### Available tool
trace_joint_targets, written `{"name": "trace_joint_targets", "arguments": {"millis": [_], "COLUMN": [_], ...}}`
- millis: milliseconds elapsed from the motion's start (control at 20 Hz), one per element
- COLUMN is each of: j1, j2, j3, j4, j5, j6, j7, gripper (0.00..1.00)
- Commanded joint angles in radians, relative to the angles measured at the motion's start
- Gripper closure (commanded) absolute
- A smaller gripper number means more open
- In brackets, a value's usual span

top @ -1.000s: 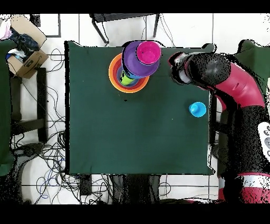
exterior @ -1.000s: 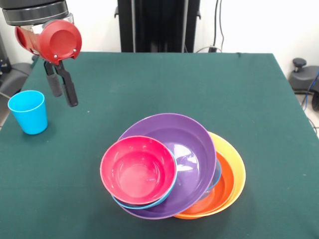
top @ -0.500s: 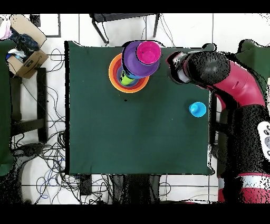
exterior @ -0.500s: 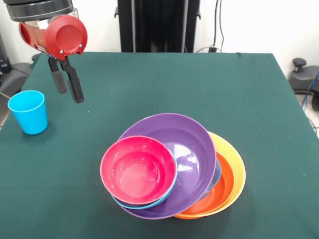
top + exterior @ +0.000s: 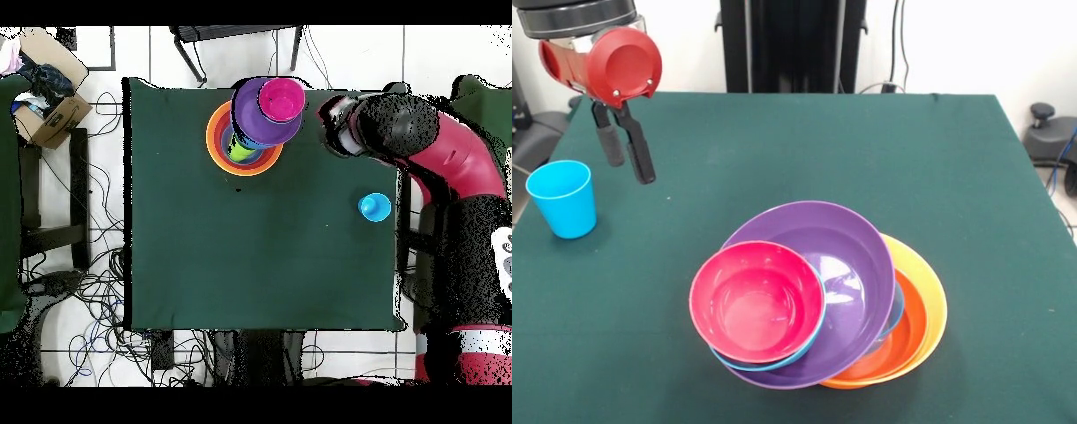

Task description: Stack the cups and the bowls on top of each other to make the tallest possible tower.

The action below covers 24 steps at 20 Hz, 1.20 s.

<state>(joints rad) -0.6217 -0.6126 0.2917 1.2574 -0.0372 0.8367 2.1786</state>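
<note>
The pincer (image 5: 625, 157) hangs empty above the green counter (image 5: 803, 150), its two black fingers a little parted, near the light blue cup (image 5: 562, 198) standing upright. Well apart, the tower (image 5: 817, 296) leans, its pink-red bowl (image 5: 757, 301) uppermost in the purple bowl (image 5: 847, 256).

The counter (image 5: 803, 150) is covered by a dark green cloth and stands on a pale tiled floor (image 5: 90, 330). In the overhead view a brown cardboard box (image 5: 48, 95) with odds and ends inside sits at the upper left, beside the counter's edge. Black cables (image 5: 95, 300) trail in loops over the floor along that same side. In the front view a black stand (image 5: 793, 44) rises behind the counter, and a white wall (image 5: 953, 44) lies beyond it
</note>
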Motion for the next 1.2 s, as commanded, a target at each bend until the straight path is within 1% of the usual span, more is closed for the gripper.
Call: {"name": "trace_joint_targets", "arguments": {"millis": [50, 300, 400, 500, 800, 1200], "j1": [-0.017, -0.026, -0.03, -0.035, -0.05, -0.06], "j2": [0.052, 0.054, 0.066, 0.07, 0.108, 0.113], "j3": [0.083, 0.09, 0.096, 0.102, 0.117, 0.123], "j4": [-0.039, -0.087, -0.11, -0.11, -0.103, -0.064], "j5": [-0.082, -0.087, -0.09, -0.092, -0.106, -0.116], "j6": [0.139, 0.191, 0.209, 0.208, 0.161, 0.104], "j7": [-0.263, -0.266, -0.27, -0.273, -0.287, -0.271], "gripper": [0.0, 0.0, 0.0, 0.0, 0.0, 0.0]}}
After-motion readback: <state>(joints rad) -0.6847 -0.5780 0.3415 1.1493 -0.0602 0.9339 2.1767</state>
